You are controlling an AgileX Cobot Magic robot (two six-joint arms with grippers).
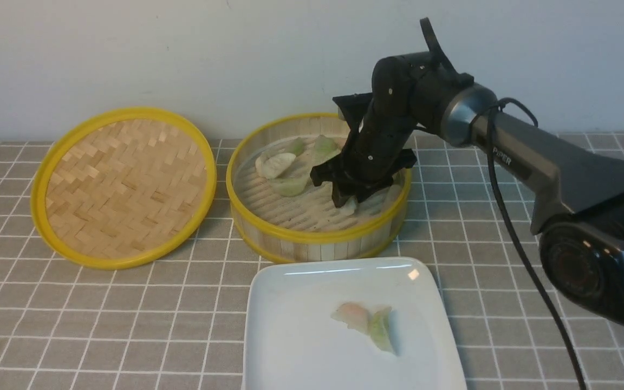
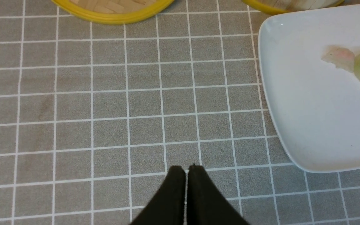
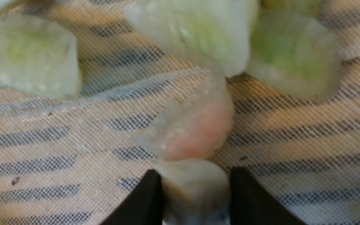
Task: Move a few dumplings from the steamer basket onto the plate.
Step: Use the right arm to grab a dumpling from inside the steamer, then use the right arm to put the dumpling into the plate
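Note:
The steamer basket (image 1: 312, 235) stands behind the white plate (image 1: 290, 336). My right gripper (image 1: 347, 205) reaches down into the basket. In the right wrist view its fingers (image 3: 196, 172) press on both sides of a whitish dumpling (image 3: 194, 187) lying on the mesh liner. A pinkish dumpling (image 3: 195, 128) touches it just ahead, with green ones (image 3: 195, 31) beyond. More dumplings (image 1: 277, 164) lie at the basket's back. One pinkish dumpling (image 1: 352, 315) and one green dumpling (image 1: 381, 330) rest on the plate. My left gripper (image 2: 186, 168) is shut and empty above the tablecloth.
The flat woven bamboo lid (image 1: 122, 184) lies left of the basket. A grey checked cloth (image 1: 128, 325) covers the table, and a pale wall stands close behind. The right arm's cable (image 1: 512, 238) hangs down to the right of the plate.

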